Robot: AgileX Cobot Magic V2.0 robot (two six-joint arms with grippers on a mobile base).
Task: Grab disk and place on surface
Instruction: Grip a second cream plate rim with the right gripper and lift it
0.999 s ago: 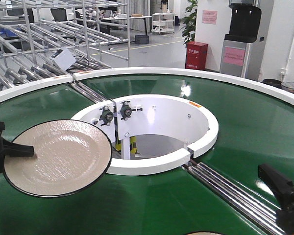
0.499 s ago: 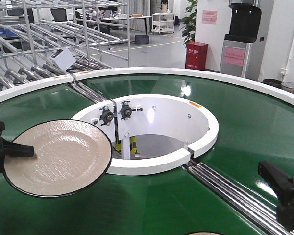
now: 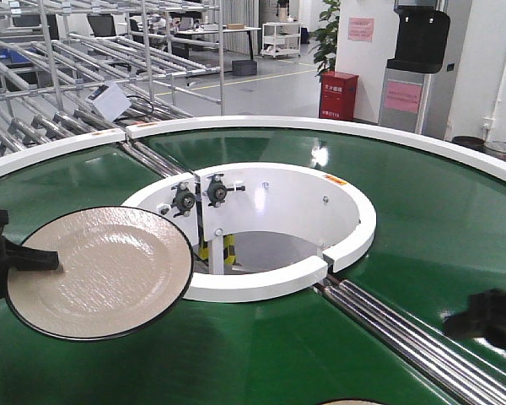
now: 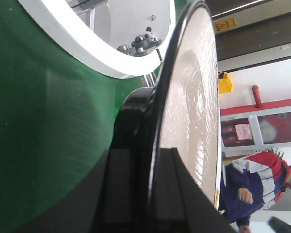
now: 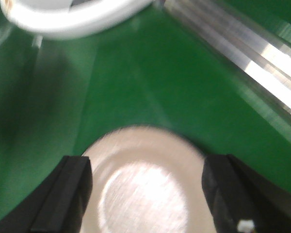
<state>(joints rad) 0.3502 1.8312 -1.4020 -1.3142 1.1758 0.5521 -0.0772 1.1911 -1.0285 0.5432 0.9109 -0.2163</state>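
My left gripper (image 3: 40, 260) at the left edge is shut on the rim of a cream disk with a black edge (image 3: 101, 270), holding it roughly level above the green belt. The left wrist view shows this disk (image 4: 194, 97) edge-on, clamped between the two dark fingers (image 4: 126, 194). My right gripper (image 3: 482, 321) is a dark blur at the lower right. In the right wrist view it (image 5: 148, 191) stands open, its fingers (image 5: 68, 194) straddling a second cream disk (image 5: 145, 184) lying on the belt below. A sliver of that disk (image 3: 350, 402) shows at the bottom edge. The dark grey tabletop is out of view.
The green ring-shaped conveyor belt (image 3: 405, 194) with white rims fills the scene. A white inner ring (image 3: 354, 211) surrounds the central opening. Steel rollers (image 3: 388, 325) cross the belt at lower right and upper left. A person (image 4: 262, 179) stands beyond the belt.
The right gripper has swung down and to the right and is blurred with motion. The left gripper and its disk have stayed put.
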